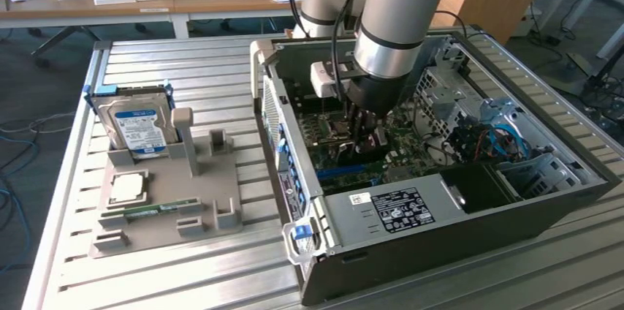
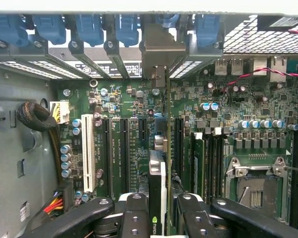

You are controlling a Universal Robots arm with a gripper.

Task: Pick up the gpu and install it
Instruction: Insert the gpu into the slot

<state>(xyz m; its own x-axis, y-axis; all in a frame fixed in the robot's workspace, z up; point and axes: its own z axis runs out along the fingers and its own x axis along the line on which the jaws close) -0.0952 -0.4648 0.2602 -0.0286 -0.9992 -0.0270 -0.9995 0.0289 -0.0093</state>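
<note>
black steel computer case [image 1: 439,251]: interior shows a green printed motherboard [image 2: 134,99], one white plastic slot [image 2: 88,151] and a row of blue plastic latches [image 2: 89,27]. thin black gpu card [image 2: 155,188], inside the case: small green logo. black jointed gripper [image 2: 161,204]. outside the case: blue-and-white-labelled silver hard drive [image 1: 139,126], grey moulded tray [image 1: 210,193].

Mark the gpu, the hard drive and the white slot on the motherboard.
gpu [image 2: 158,183]: wrist view, the card's edge above the logo.
hard drive [image 1: 139,129]: exterior view, its blue label.
white slot [image 2: 88,158]: wrist view, middle of its length.
</note>
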